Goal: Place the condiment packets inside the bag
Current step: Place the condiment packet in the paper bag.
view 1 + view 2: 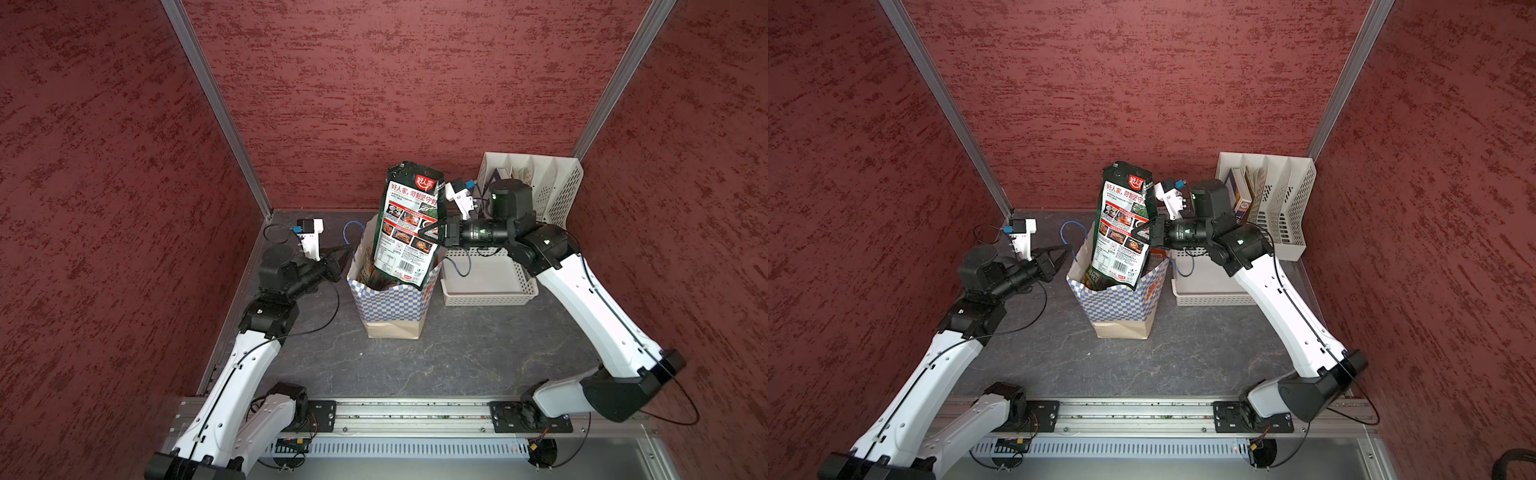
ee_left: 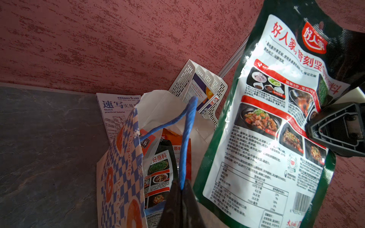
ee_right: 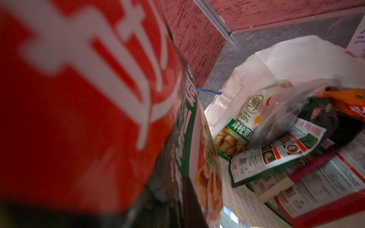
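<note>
The checkered bag (image 1: 390, 303) stood mid-table. My right gripper (image 1: 431, 232) pinched the dark green packet (image 1: 405, 232) by its side edge, over the bag's mouth. It looked light, floppy and slick. My left gripper (image 1: 343, 252) squeezed the blue cord handle (image 2: 185, 138). Only the wrist views clearly showed other packets (image 3: 276, 154) inside.

The dark grey, marbled table (image 1: 478, 353) carries the checkered bag (image 1: 395, 307) upright at centre frame, a white perforated basket (image 1: 490, 297) just right of it, and a white file rack (image 1: 559, 187) at the back right corner. A sketch booklet (image 2: 116, 110) lies beyond the bag.
</note>
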Robot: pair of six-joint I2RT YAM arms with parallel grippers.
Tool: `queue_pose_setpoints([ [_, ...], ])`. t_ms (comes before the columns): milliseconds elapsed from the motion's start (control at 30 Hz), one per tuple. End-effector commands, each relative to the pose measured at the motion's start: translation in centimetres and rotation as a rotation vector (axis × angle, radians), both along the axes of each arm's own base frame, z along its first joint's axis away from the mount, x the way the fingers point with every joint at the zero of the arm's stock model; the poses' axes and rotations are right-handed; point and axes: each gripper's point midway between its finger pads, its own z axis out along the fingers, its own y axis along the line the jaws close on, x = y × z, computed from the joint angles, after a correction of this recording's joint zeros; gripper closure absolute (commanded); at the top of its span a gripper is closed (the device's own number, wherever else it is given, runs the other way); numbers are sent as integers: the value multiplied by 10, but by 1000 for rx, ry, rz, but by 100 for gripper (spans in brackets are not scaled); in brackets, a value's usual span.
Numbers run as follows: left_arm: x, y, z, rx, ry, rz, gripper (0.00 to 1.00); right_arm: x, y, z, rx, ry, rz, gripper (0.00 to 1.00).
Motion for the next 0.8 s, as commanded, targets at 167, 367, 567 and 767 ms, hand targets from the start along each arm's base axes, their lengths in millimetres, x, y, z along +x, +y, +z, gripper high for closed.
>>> queue_pose_setpoints([
  [167, -15, -5, 38, -3, -151, -40, 100, 14, 27, -19, -54, 61, 30, 100],
  [367, -15, -5, 38, -4, -149, -43, 100, 10, 29, -46, -97, 194, 47, 100],
  [567, -14, -6, 36, -3, -146, -46, 100, 8, 37, -66, -100, 324, 81, 100],
  [767, -14, -7, 34, -3, -143, -48, 100, 41, 47, -66, -93, 247, 23, 100],
])
